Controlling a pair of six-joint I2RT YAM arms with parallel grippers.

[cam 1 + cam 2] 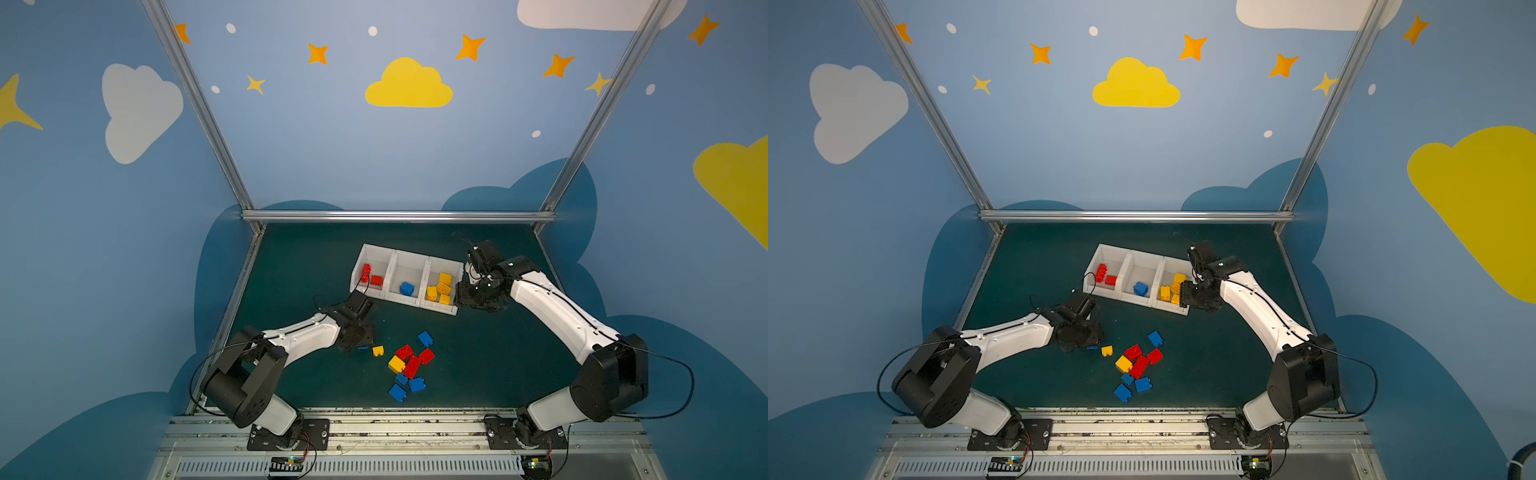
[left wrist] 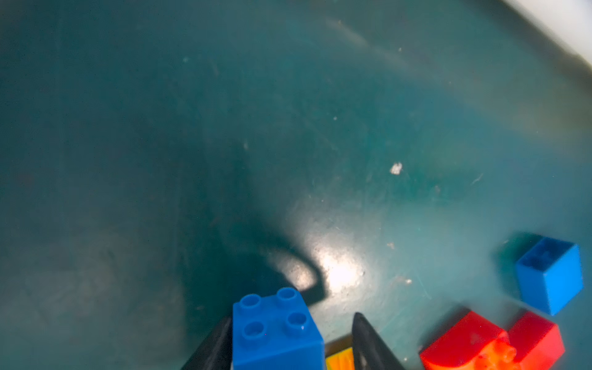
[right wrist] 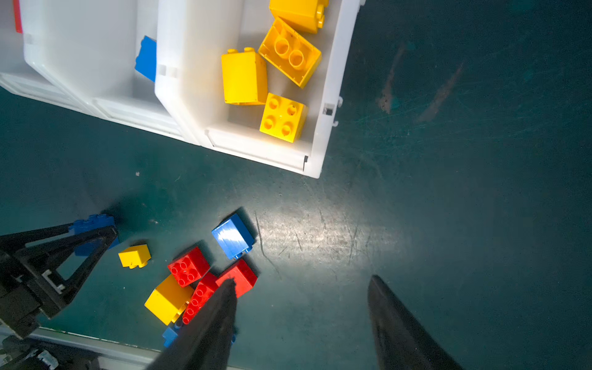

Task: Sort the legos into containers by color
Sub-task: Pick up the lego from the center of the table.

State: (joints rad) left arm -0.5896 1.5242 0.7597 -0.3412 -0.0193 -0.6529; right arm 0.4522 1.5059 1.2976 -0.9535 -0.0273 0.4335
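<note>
blue brick (image 2: pixel 275 330): shiny plastic cube, four studs
left gripper (image 2: pixel 293 317): loose around it, gap showing
right gripper (image 3: pixel 302 279): spread wide, holding nothing

We see two arms of one make. The left arm (image 1: pixel 307 336) and the right arm (image 1: pixel 552 307) each wear smooth white shells on their long links, dotted with small dark screw holes, and have bulky matte black housings (image 1: pixel 245 378) at the joints. A thin black cable (image 1: pixel 692 380) runs loose along each. Each arm stands on a black base plate (image 1: pixel 525 434) with silver bolts, and red and orange wires trail from it to a small circuit board (image 1: pixel 536 464). The right gripper (image 3: pixel 301 280) has plain black fingers that taper to narrow tips. The left gripper (image 2: pixel 293 317) matches it, and from the side its fingers (image 3: pixel 96 256) are open triangular frames.
</note>
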